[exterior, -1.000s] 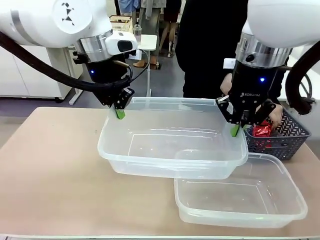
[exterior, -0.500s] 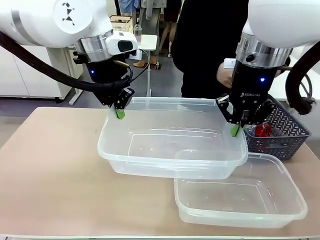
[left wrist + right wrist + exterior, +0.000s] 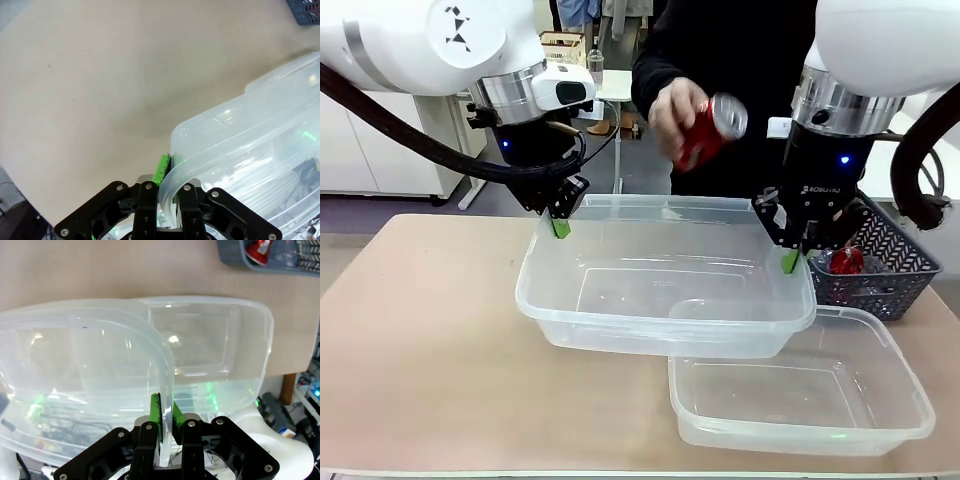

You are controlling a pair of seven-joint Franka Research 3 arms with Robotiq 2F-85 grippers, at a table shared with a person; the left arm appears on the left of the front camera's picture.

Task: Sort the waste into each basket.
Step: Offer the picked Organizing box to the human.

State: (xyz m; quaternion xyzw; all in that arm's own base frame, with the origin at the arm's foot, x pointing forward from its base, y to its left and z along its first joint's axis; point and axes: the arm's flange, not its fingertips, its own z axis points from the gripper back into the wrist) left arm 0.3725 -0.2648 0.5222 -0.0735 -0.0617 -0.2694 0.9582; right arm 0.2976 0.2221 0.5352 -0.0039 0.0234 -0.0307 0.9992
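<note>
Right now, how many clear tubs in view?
2. One tub is held up off the table by both arms' fingers on its left and right rims; the other tub sits on the table, front right, partly under it.

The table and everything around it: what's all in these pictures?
Held tub: one, clear plastic, lifted by both grippers at its rim.
Second tub: one, clear, on the table, partly under the held one.
Drink can: one, red and silver, in the person's hand above the held tub.
Lattice basket: one, dark grey, far right, a red can inside.
Table: one, beige.
Person's hand: one, holding the can.
Left gripper: pinching the tub's rim.
Right gripper: pinching the opposite rim.
</note>
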